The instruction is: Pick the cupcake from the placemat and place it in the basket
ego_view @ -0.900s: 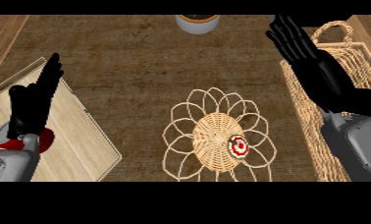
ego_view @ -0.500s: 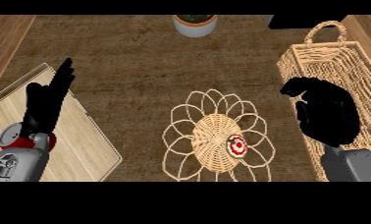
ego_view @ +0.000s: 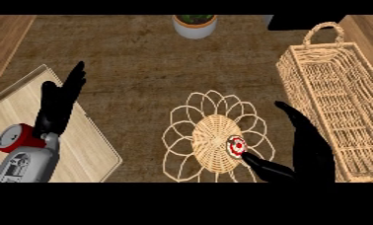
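A small cupcake point(ego_view: 236, 146) with a red and white top sits on the woven, flower-shaped placemat point(ego_view: 211, 120), right of its centre. My right hand point(ego_view: 310, 150) is low at the right of the placemat, fingers curved and open, with the thumb point(ego_view: 264, 166) reaching just under the cupcake. The wicker basket point(ego_view: 324, 71) with a loop handle stands along the right edge, beside that hand. My left hand point(ego_view: 59, 101) rests open at the left, fingers up, over a wooden board.
A light wooden board point(ego_view: 80, 142) lies at the lower left. A white pot with a green plant point(ego_view: 194, 25) stands at the counter's back, centre. Brown countertop spreads between the board and the placemat.
My right hand has come down from in front of the basket to the placemat's right side, its thumb now at the cupcake. The left hand has shifted a little to the right.
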`<move>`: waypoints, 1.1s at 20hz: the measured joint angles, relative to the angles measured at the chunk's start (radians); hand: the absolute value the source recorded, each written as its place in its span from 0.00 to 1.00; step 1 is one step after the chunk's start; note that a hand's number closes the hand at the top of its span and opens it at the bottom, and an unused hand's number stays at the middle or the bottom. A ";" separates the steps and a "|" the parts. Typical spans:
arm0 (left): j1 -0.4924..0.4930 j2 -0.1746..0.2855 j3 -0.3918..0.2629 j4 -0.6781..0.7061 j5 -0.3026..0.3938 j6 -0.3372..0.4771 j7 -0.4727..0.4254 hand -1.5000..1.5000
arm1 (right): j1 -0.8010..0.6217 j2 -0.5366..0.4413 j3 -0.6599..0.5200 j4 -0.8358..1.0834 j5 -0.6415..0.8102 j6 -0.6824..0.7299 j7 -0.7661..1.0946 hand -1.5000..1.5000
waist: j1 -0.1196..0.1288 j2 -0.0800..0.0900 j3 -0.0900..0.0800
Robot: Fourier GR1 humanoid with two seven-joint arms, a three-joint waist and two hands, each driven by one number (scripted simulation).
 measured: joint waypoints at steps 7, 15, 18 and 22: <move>0.003 0.005 0.009 -0.008 0.004 -0.003 0.007 0.50 | 0.181 -0.269 -0.045 -0.105 0.269 -0.109 0.266 0.00 | -0.008 -0.001 -0.006; -0.010 0.001 0.005 -0.010 0.002 -0.019 0.011 0.50 | 0.369 -0.557 -0.006 -0.437 0.367 0.096 0.628 0.00 | 0.010 0.003 -0.004; -0.006 -0.018 -0.004 -0.011 -0.012 -0.012 0.011 0.50 | 0.408 -0.603 -0.009 -0.581 0.368 0.156 0.764 0.00 | 0.020 0.004 -0.001; -0.016 -0.029 0.004 -0.003 -0.022 -0.029 0.013 0.50 | 0.423 -0.602 -0.034 -0.693 0.360 0.216 0.894 0.00 | 0.030 0.005 0.001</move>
